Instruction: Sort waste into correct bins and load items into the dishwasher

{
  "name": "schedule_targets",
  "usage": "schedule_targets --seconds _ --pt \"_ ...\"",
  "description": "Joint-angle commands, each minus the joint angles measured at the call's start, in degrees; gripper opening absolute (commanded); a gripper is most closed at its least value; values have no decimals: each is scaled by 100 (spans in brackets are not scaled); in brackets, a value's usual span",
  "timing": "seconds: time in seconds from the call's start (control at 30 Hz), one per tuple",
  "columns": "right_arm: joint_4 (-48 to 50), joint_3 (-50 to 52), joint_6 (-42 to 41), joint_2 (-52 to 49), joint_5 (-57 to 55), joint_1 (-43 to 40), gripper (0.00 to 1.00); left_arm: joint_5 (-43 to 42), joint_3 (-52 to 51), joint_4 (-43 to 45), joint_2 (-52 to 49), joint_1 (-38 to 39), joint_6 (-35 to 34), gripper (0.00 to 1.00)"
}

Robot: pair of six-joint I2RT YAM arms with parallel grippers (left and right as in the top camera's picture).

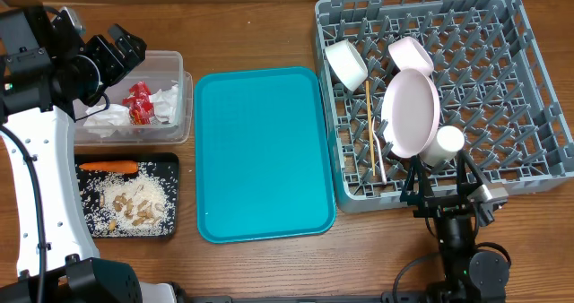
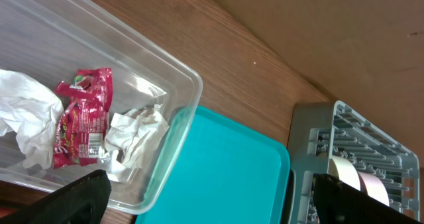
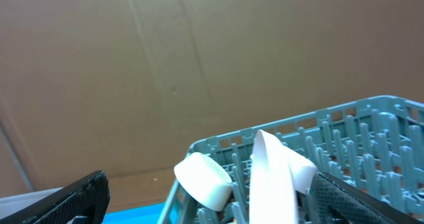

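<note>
L end effector [image 1: 126,45] spread, empty, above clear tub [image 1: 185,79]; red wrapper [image 1: 139,102] lies in it, well below. R end effector [image 1: 439,185] spread, empty, nearer rack [image 1: 529,88], white cup [image 1: 444,143] just ahead.

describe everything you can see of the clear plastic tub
The clear plastic tub is rectangular, with rounded corners and see-through walls. It sits upright on the wooden table. Inside lie a crumpled red wrapper and crumpled white napkins. It stands on the far side of the black tray and close beside the teal tray; whether they touch is unclear.
</note>
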State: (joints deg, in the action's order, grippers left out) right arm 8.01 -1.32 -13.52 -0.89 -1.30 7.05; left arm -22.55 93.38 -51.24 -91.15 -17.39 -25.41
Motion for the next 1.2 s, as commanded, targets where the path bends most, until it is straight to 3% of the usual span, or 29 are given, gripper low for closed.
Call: schedule_targets --seconds 0.0,0.27,0.53,0.83,1.17 --pt "-39 90 -28 72 7 -103 100 -85 125 4 52 -11 -52 100" --pt "-1274 90 7 72 -74 -157 100 -85 122 7 52 -11 -52 100" --pt "-1283 90 474 72 96 -256 100 -83 125 7 52 -11 -52 100" --pt "-1285 90 1937 72 247 -494 100 -83 125 7 52 -11 -52 100" --pt "-1281 90 1934 72 245 -492 100 -83 122 7 52 -11 -52 100"
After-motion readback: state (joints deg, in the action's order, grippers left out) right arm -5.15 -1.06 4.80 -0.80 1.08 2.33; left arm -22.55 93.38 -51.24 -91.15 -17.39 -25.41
